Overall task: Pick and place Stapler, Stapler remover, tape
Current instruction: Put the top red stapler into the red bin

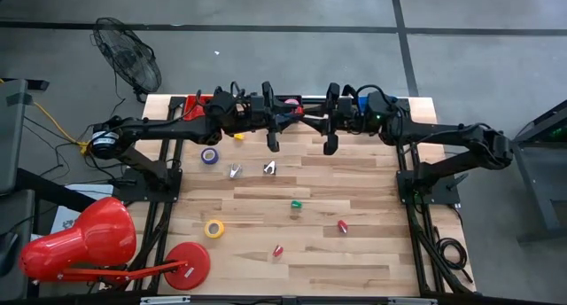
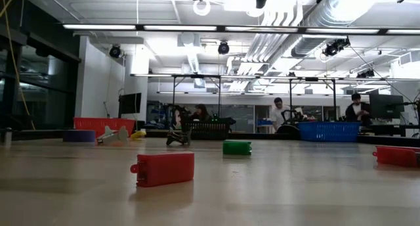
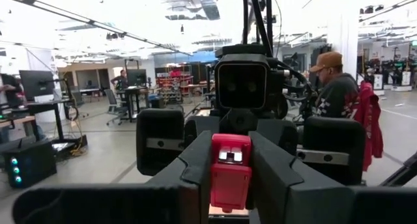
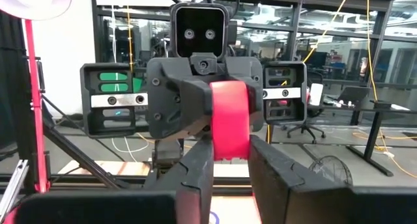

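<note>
Both grippers meet in the air above the table's far edge, facing each other, with a small red stapler (image 1: 299,111) between them. My left gripper (image 3: 230,185) is shut on it, and my right gripper (image 4: 231,178) is shut on it from the opposite side. On the table lie a blue tape roll (image 1: 209,155), a yellow tape roll (image 1: 213,228), two silver staple removers (image 1: 235,170) (image 1: 269,168), a green stapler (image 1: 296,204) and two more red staplers (image 1: 342,226) (image 1: 277,250). A pink tape roll shows at the far edge, behind the grippers. My left gripper pinches the red stapler's end (image 3: 230,160) between its two fingers, coming level from the table's left. The stapler is lifted clear. My right gripper pinches the same stapler's other end (image 4: 229,129) between its two fingers, level from the table's right.
A red bin (image 1: 197,103) and a blue bin (image 1: 354,99) stand at the far edge, under the arms. A red desk lamp with a flat round base (image 1: 187,264) sits at the near left corner. People stand in the room beyond the table.
</note>
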You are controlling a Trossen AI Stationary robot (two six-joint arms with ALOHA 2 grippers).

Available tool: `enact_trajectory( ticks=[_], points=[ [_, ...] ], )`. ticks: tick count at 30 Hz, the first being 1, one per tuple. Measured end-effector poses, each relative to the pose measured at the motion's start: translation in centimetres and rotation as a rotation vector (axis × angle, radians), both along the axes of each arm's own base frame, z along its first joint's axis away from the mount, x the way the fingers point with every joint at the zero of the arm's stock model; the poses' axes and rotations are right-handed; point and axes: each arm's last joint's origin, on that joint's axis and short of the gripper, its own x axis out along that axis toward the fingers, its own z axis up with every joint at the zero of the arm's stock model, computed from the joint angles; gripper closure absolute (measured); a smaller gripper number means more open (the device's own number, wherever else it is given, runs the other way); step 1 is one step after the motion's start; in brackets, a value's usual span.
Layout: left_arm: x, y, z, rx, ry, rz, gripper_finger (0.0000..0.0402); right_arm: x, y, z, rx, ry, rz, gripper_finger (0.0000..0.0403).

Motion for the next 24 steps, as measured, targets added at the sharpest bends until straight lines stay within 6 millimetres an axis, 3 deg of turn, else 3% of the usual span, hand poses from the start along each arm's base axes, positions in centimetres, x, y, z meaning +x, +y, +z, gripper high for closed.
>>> enact_trajectory(
  ticks=[6, 16, 24],
  points=[
    [0.1, 0.1, -0.3, 0.019, 0.026, 0.029, 0.0330, -0.1, -0.1, -0.1, 0.012, 0.018, -0.038, 0.0288],
    [-0.6, 2.6, -0.3, 0.008, 0.036, 0.039, 0.0331, -1.8, 0.2, 0.5, 0.074, 0.077, -0.083, 0.0254],
    [-2.2, 6.5, -2.8, -0.066, 0.339, 0.277, 0.0331, -3.3, 0.3, -0.6, 0.124, 0.262, -0.210, 0.0232]
  ],
)
